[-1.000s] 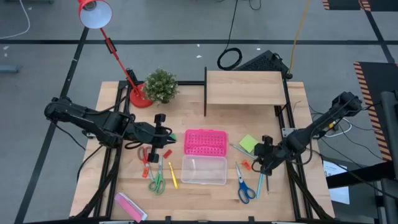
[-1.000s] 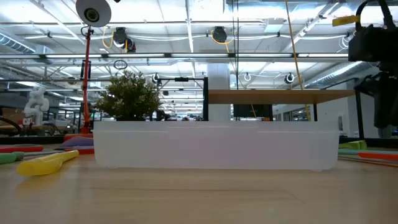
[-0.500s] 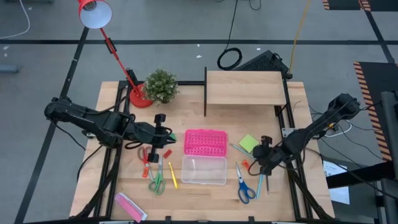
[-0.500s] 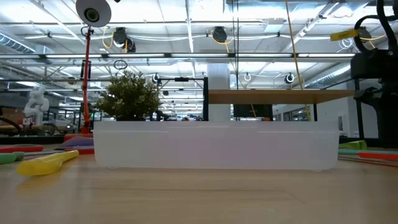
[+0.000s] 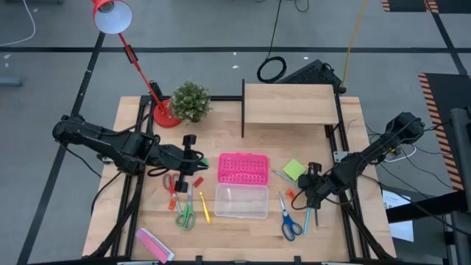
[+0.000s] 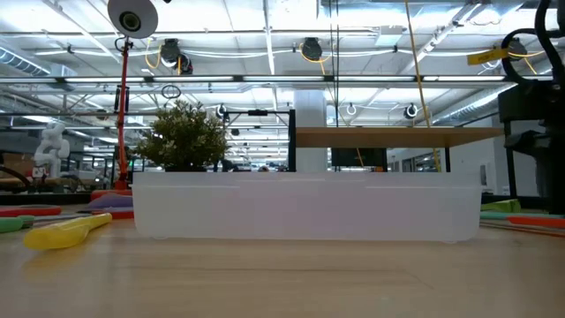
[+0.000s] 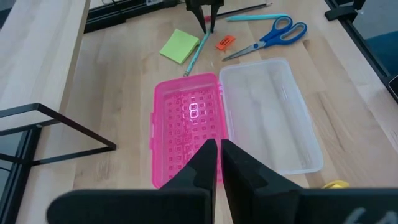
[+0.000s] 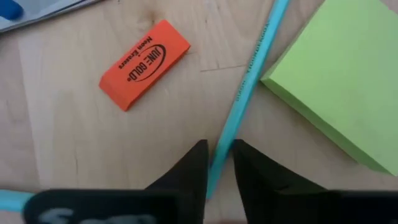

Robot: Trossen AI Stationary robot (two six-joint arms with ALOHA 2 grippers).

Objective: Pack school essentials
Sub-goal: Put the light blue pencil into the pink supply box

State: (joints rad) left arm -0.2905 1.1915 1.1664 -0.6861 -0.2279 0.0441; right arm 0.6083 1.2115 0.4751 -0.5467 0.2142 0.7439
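Beside the green note pad (image 8: 336, 81) | right end effector (image 8: 217, 163) nipping teal pencil (image 8: 249, 87) | left end effector (image 7: 216, 163) closed, empty

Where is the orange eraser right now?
In the high view the orange eraser lies on the table's right half, between the blue-handled scissors and the lime-green note pad, just beside the right gripper.

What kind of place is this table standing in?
Probably a robotics lab or workshop hall. The wooden table sits in a metal frame on a grey floor, cables lie behind it, and the low view shows a high ceiling with strip lights.
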